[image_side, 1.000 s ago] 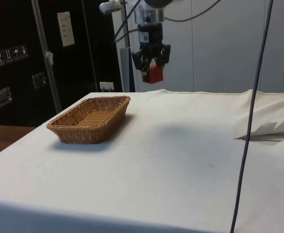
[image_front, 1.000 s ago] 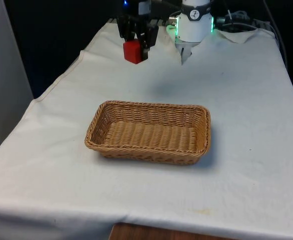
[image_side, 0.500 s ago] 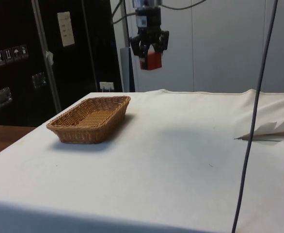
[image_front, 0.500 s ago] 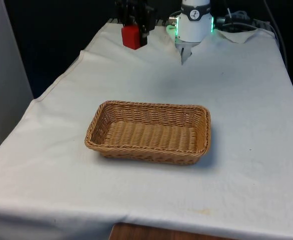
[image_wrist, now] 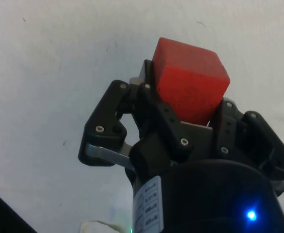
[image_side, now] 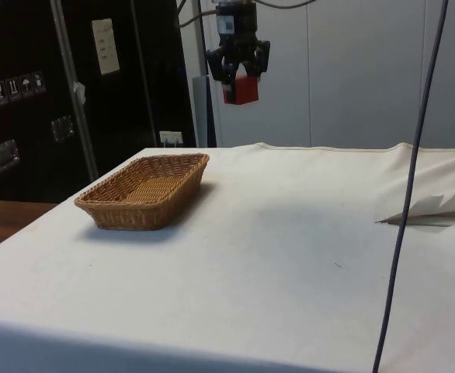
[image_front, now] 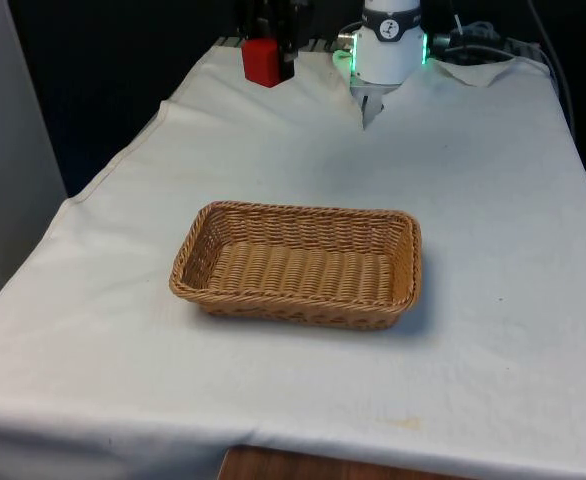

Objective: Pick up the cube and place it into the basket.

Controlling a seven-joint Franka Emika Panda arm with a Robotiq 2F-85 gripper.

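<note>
Since the earlier frames the gripper (image_side: 239,74) has risen, its fingers clamped on the red cube (image_side: 241,89) high above the table (image_front: 493,200). The front view cuts off its upper part. The wicker basket (image_front: 298,265) sits apart, nearer the camera.

end effector (image_side: 239,71) risen higher (clamped on red cube (image_side: 241,90)), not yet moved toward basket (image_side: 145,191)

Open air and bare white cloth (image_side: 290,233) all the way to the uncovered basket (image_side: 144,191).
</note>
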